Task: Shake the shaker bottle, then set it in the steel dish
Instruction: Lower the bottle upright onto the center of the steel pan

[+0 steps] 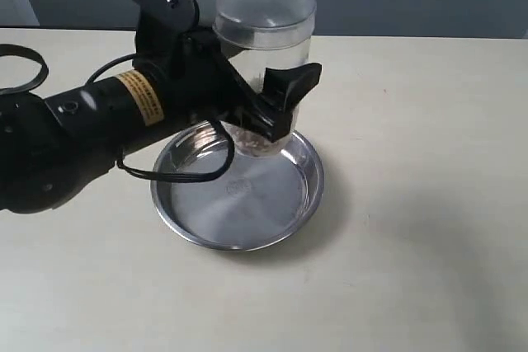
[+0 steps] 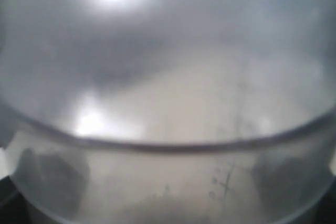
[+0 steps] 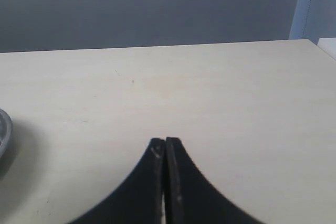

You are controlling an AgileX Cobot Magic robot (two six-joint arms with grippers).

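The shaker bottle [image 1: 266, 18] stands upright over the far part of the steel dish [image 1: 206, 224], its frosted dome high and brown pellets at its bottom. Whether its base touches the dish floor I cannot tell. My left gripper [image 1: 272, 109] is shut on the bottle's clear lower body, one black finger [image 1: 290, 88] across its front. In the left wrist view the bottle [image 2: 168, 103] fills the whole picture, blurred. My right gripper [image 3: 165, 141] is shut with nothing in it, hovering over bare table; only the dish's rim [image 3: 3, 132] shows at that view's edge.
The beige table [image 1: 429, 204] spreads around the dish. The left arm's black body and cable [image 1: 177, 177] reach in from the left, overhanging the dish's far-left rim. A grey wall lies behind the table's far edge.
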